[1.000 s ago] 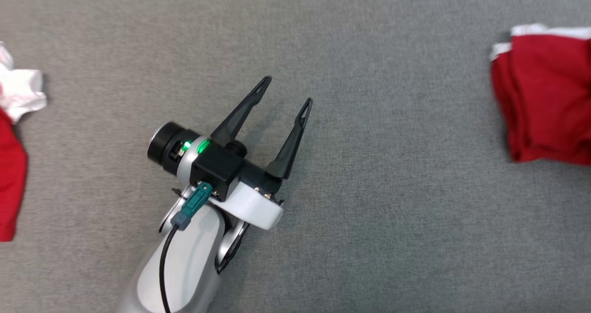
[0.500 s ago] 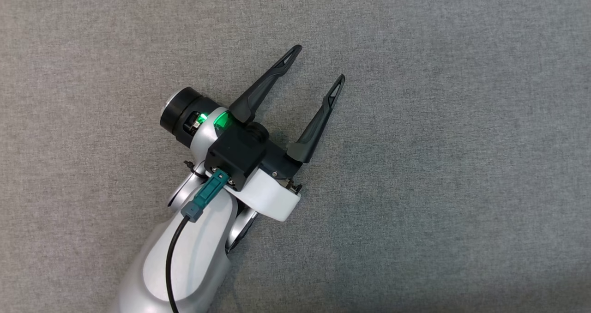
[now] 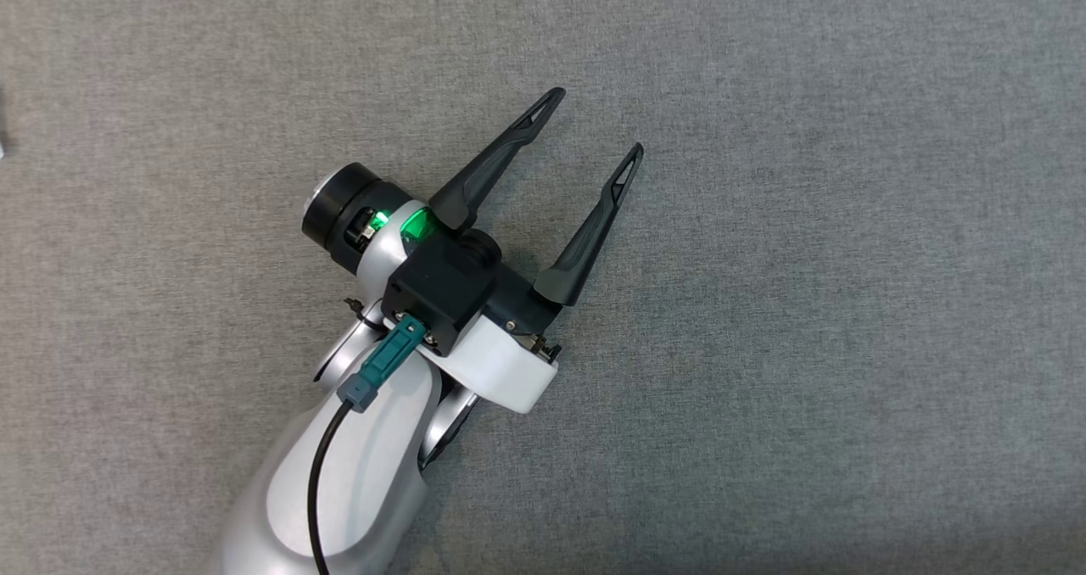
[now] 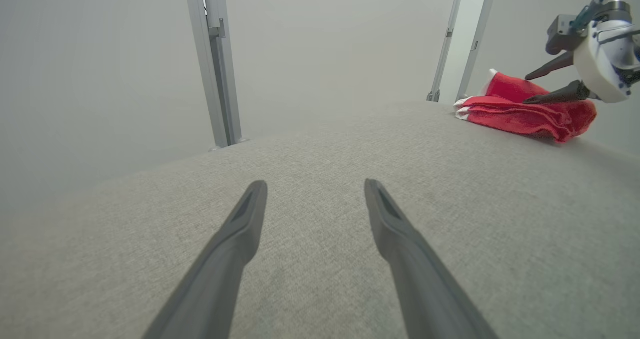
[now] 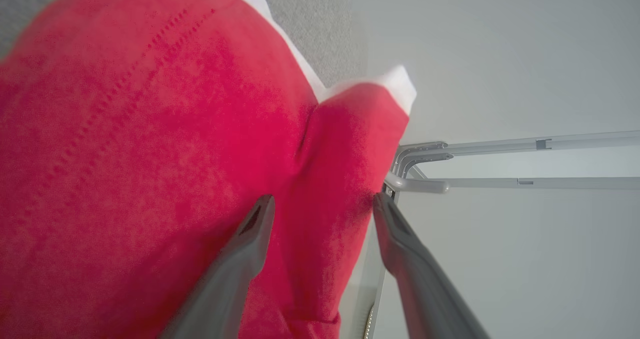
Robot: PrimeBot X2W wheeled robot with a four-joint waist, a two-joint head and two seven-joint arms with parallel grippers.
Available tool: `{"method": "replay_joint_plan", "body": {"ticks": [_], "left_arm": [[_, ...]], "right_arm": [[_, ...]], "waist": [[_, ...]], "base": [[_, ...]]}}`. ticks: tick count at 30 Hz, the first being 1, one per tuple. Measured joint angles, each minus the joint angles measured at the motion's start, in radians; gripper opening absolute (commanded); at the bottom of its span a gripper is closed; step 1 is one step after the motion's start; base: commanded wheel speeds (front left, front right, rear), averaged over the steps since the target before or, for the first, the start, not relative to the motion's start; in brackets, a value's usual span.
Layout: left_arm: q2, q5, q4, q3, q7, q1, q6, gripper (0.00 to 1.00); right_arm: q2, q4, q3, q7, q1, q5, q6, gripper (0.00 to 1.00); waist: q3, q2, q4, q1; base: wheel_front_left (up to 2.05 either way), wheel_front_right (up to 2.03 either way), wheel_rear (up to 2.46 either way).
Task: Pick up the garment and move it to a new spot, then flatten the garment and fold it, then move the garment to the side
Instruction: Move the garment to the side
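Grey cloth bench, folded red garment with white trim lying near its edge.
Right gripper spread wide over it, left gripper open, empty mid-bench; folding and side placement look done.

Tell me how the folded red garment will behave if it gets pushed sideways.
Probably floppy: the red garment lies in soft stacked layers, so a push would likely bunch it rather than slide it whole. The woven grey surface looks grippy, adding drag. Its thin cloth suggests light weight.
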Motion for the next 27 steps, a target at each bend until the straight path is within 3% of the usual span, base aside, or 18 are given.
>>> {"method": "replay_joint_plan", "body": {"ticks": [6, 12, 17, 23, 27], "left_arm": [[0.0, -0.008, 0.011, 0.001, 0.0, 0.018, 0.008, 1.0], [0.0, -0.033, 0.027, 0.022, 0.0, 0.079, 0.042, 1.0], [0.0, -0.036, 0.049, 0.068, 0.0, 0.14, 0.064, 1.0], [0.002, -0.044, 0.063, 0.15, 0.0, 0.218, 0.09, 1.0], [0.004, -0.044, 0.077, 0.198, 0.0, 0.267, 0.101, 1.0]], "right_arm": [[0.067, 0.026, -0.059, -0.002, 0.003, -0.064, 0.0, 1.0], [0.19, 0.02, -0.117, -0.072, 0.048, -0.107, 0.0, 1.0], [0.309, -0.009, -0.182, -0.144, 0.074, -0.077, 0.0, 1.0], [0.452, -0.085, -0.239, -0.223, 0.127, -0.045, 0.0, 1.0], [0.533, -0.156, -0.285, -0.283, 0.191, -0.099, 0.0, 1.0]], "waist": [[-0.039, 0.0, 0.008, 0.0], [-0.134, 0.0, 0.015, 0.0], [-0.227, 0.0, 0.023, 0.0], [-0.345, 0.0, 0.035, 0.0], [-0.415, 0.0, 0.049, 0.0]], "base": [[0.0, 0.0, 0.0], [0.0, 0.0, 0.0], [0.0, 0.0, 0.0], [0.0, 0.0, 0.0], [0.0, 0.0, 0.0]]}}
